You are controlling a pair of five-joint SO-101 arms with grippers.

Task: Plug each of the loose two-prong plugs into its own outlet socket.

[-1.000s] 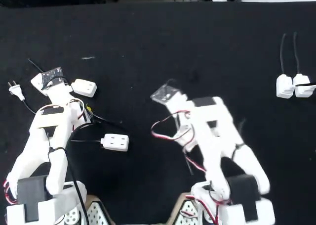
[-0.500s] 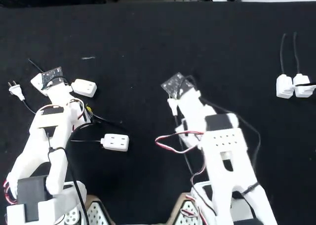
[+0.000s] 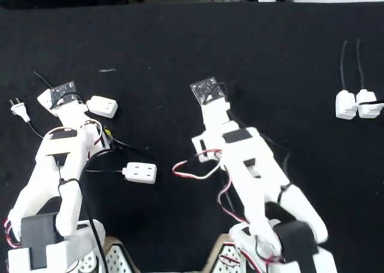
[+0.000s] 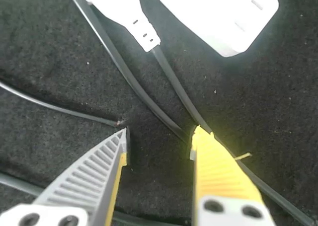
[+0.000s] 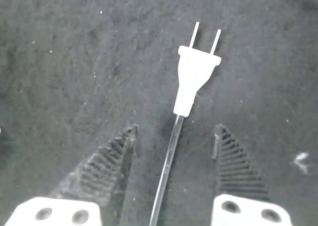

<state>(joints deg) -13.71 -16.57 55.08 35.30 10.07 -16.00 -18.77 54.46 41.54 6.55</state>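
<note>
Plug (image 4: pixel 119 7) beside the outlet block (image 4: pixel 218 15): small marks, I can't read them.
Elsewhere: I read nothing.

We see our left arm (image 3: pixel 57 159) stretched up the left side of the high view, the left tool (image 4: pixel 159 136) part open. Our right arm (image 3: pixel 246 165) extends up the centre, the right tool (image 5: pixel 174 131) likewise.

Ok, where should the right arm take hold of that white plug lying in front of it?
Grip the plug by its white body, just behind the flared shoulders, coming down from above. It lies flat, prongs pointing away, with its cord running back through the open right pincer, so the pincer lines up with the plug's two sides.
</note>
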